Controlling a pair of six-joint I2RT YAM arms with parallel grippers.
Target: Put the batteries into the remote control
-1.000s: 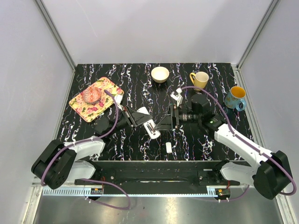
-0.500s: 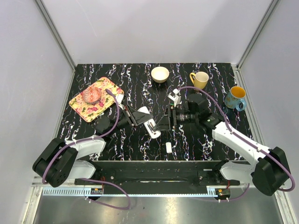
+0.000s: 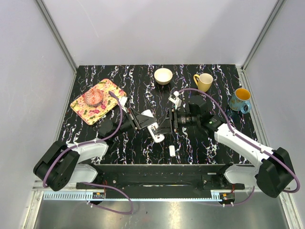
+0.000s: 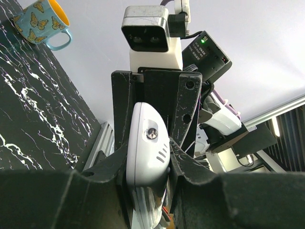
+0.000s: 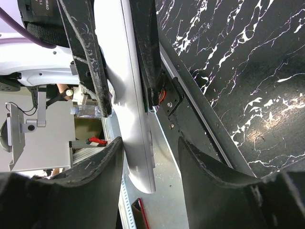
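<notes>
Seeing remote control (image 3: 155, 132) clamped across its width in left pincer (image 4: 147, 167), held up off the surface (image 3: 143, 88) near mid-table, free end poking toward the right arm. Right pincer (image 5: 150, 145) wide open, straddling that free end with a gap on each side, gripping nothing. Can't find the batteries in any view, neither pincer carrying one; loaded or not, can't tell. Small white lozenge piece (image 3: 172, 150) lying on the surface nearer the bases, apart from both arms.

Risk of levering the remote and twisting it out of the left grip if closing right pincer off-centre. Risk of jamming right pincer into the left pincer if pushing further in, clearance looking tight there. Poor alignment feedback too, both wrist views mostly filled by the remote and black pincer parts.

Versus a second ago: right arm now further left, closed in around the remote's end; remote and left arm barely shifted, lozenge piece in same spot
</notes>
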